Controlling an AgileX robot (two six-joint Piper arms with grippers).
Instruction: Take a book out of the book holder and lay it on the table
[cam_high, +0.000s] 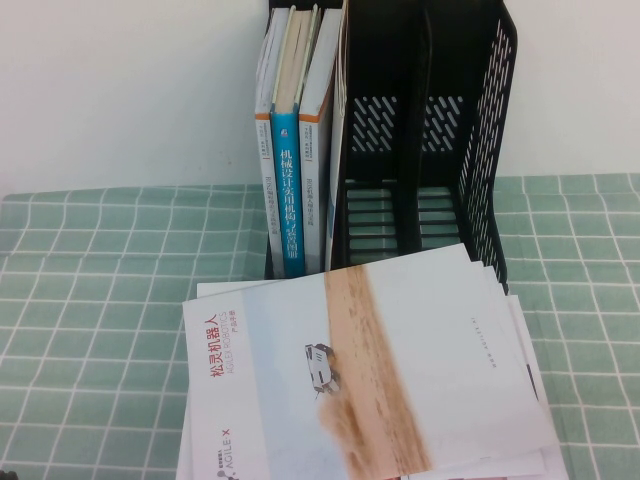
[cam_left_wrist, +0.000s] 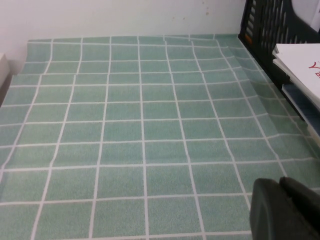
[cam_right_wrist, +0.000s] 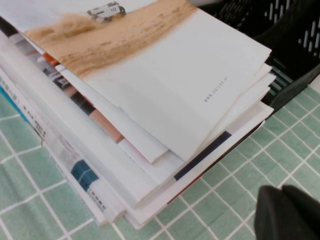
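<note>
So, high view: the book (cam_high: 380, 370) with the sandy band and red title lies face up on top of a loose stack (cam_high: 530, 400) of other booklets, right in front of the book holder (cam_high: 420, 140) on the table (cam_high: 90, 300). It rests flat and fully out of the rack — judging by that, the lay-down step looks done. The holder stands upright against the wall; its left compartment has 3 or so upright books, including a blue-spined book (cam_high: 287, 190), packed tight so they stay vertical, while the 2 right compartments look vacant. No arm or gripper shows in this view.

Left wrist view: mostly bare green check cloth, holder corner and stack edge at one side. The left gripper (cam_left_wrist: 285, 210) hangs low over open cloth, well apart from the book, holding nothing — its fingers are together. Probably parked, since 1 arm can do this job.

Right wrist view: the book's back edge sits uppermost, slightly askew over the fanned stack, holder just behind. The right gripper (cam_right_wrist: 287, 212) is near the stack's corner above the cloth, fingers together, clamped on nothing — released and clear of the pile.
</note>
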